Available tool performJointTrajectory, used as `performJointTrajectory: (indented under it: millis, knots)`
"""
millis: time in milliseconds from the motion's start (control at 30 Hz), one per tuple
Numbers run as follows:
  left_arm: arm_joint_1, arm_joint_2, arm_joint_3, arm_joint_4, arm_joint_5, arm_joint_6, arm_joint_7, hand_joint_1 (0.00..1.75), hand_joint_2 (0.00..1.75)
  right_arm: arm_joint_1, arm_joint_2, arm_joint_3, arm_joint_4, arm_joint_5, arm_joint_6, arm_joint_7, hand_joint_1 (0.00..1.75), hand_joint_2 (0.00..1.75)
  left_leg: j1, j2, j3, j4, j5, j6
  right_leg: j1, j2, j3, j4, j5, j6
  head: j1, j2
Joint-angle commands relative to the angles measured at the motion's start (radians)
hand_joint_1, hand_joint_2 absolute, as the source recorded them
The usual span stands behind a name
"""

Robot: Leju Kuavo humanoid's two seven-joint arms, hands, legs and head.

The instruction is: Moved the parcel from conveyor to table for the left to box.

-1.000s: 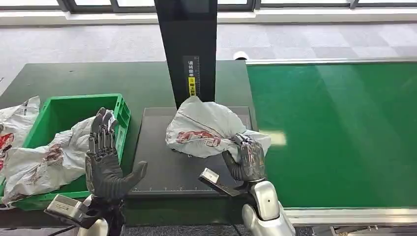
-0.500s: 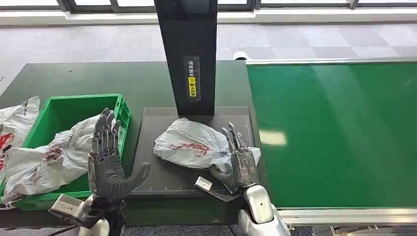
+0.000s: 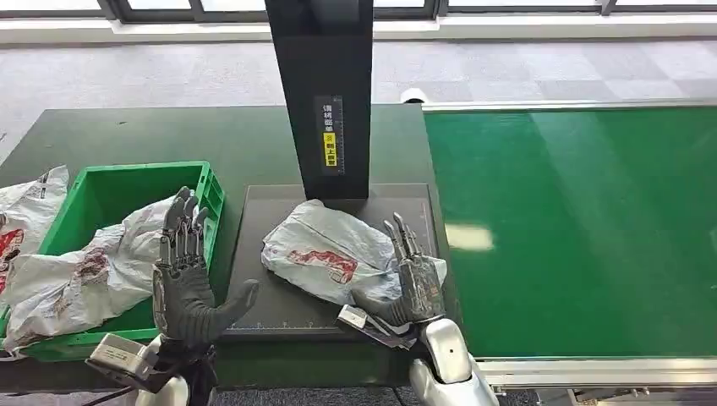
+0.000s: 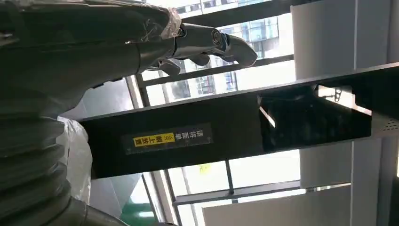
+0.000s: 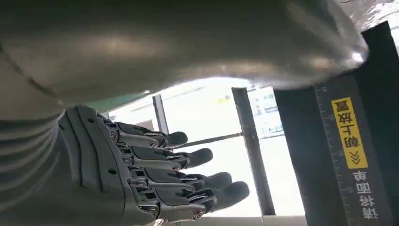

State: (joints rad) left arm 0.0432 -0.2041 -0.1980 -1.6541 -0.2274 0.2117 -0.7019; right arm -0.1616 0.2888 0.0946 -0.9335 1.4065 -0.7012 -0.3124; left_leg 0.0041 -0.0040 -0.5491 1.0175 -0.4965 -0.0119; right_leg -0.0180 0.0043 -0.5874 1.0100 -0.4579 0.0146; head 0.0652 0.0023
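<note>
A crumpled white parcel [image 3: 325, 252] with red print lies on the dark scale plate [image 3: 279, 296] in front of the black post. My right hand [image 3: 413, 279] stands at its right edge, fingers straight and spread, holding nothing; its fingers [image 5: 188, 174] show extended in the right wrist view. My left hand [image 3: 186, 275] is raised open between the plate and the green box [image 3: 101, 199], apart from the parcel. A corner of the parcel [image 4: 77, 155] appears in the left wrist view beside my left hand [image 4: 84, 52].
The green box holds other white parcels [image 3: 84, 271], and one more [image 3: 25, 207] lies to its left. The black post [image 3: 325, 93] rises behind the plate. The green conveyor belt [image 3: 583, 228] runs on the right.
My right hand let go of the parcel and opened. The parcel dropped flat onto the plate and settled slightly left. The left hand barely moved.
</note>
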Motion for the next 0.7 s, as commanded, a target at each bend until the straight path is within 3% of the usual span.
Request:
performJointTrajectory:
  millis: [33, 233, 267, 433, 567, 600, 700]
  knots:
    - [-0.021, 0.028, -0.011, 0.057, -0.011, 0.016, 0.004, 0.00, 1.75, -0.045, 0.023, -0.077, 0.085, -0.395, 0.020, -0.288, 0.00, 0.00, 0.000, 0.000, 0.003, -0.005, 0.002, 0.000, 0.001, -0.001, 0.003, -0.005, 0.002, -0.002, 0.000, 0.000]
    - [-0.028, 0.028, -0.018, 0.068, -0.015, 0.017, 0.004, 0.00, 1.75, -0.021, 0.013, -0.074, 0.014, -0.471, 0.052, -0.305, 0.00, 0.00, 0.000, -0.001, 0.001, -0.002, 0.001, 0.000, 0.000, -0.002, 0.002, -0.002, 0.001, -0.001, 0.000, 0.000]
    - [-0.032, 0.027, -0.019, 0.072, -0.015, 0.016, 0.004, 0.00, 1.75, -0.017, 0.011, -0.075, 0.003, -0.486, 0.058, -0.304, 0.00, 1.75, 0.000, -0.001, 0.002, -0.003, 0.001, 0.000, 0.001, -0.002, 0.002, -0.003, 0.001, -0.002, 0.000, 0.000]
    - [-0.062, 0.016, -0.005, 0.126, -0.025, 0.002, 0.004, 0.00, 1.75, 0.020, 0.023, -0.104, -0.114, -0.519, 0.003, -0.365, 0.00, 1.75, 0.000, -0.002, 0.001, -0.002, 0.001, 0.000, 0.000, -0.003, 0.001, -0.002, 0.001, -0.001, 0.000, 0.000]
    - [-0.142, -0.032, 0.043, 0.326, -0.113, -0.024, 0.004, 0.00, 1.75, 0.138, 0.060, -0.101, -0.518, -0.512, 0.003, -0.386, 0.00, 1.75, -0.001, -0.006, -0.002, -0.001, 0.002, 0.000, -0.001, -0.007, -0.001, 0.000, 0.000, -0.002, 0.000, 0.000]
    - [-0.202, -0.063, 0.051, 0.473, -0.262, 0.100, 0.010, 0.00, 1.75, 0.185, 0.060, -0.087, -0.687, -0.520, 0.003, -0.386, 0.00, 1.75, 0.000, -0.005, -0.001, -0.001, 0.002, 0.000, 0.000, -0.006, 0.000, -0.001, 0.000, -0.002, 0.000, 0.000]
    - [-0.299, -0.104, 0.055, 0.722, -0.337, 0.162, 0.004, 0.00, 1.75, 0.237, 0.060, -0.065, -0.885, -0.522, 0.003, -0.386, 0.00, 1.75, -0.001, -0.010, -0.002, -0.002, 0.003, 0.000, -0.001, -0.011, 0.001, -0.001, 0.000, -0.001, 0.000, 0.000]
